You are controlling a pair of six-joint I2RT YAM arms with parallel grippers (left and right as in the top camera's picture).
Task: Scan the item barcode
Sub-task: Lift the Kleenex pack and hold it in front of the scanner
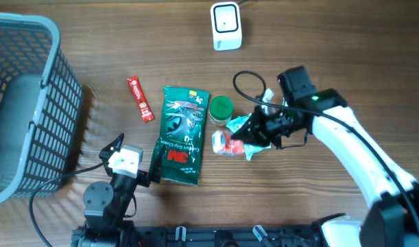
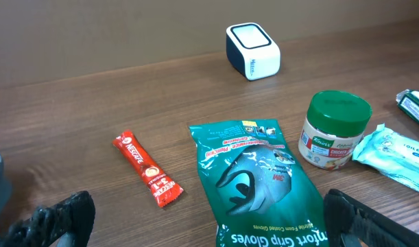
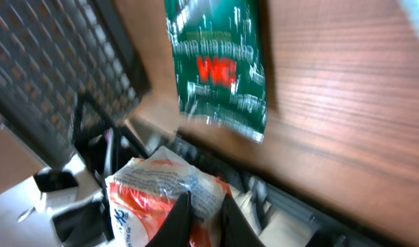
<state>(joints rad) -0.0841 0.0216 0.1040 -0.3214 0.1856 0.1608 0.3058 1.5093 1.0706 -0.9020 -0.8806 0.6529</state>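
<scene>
one packet [image 3: 154,182] within right pincer [image 3: 204,213]

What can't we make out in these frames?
Right wrist: any barcode on the red-and-white packet is lost in blur; overhead it is too small.
Left wrist: teal wipes pack is cut off by the right edge; overhead, the right gripper covers part of it.
Overhead: basket is cropped by the left edge.
</scene>
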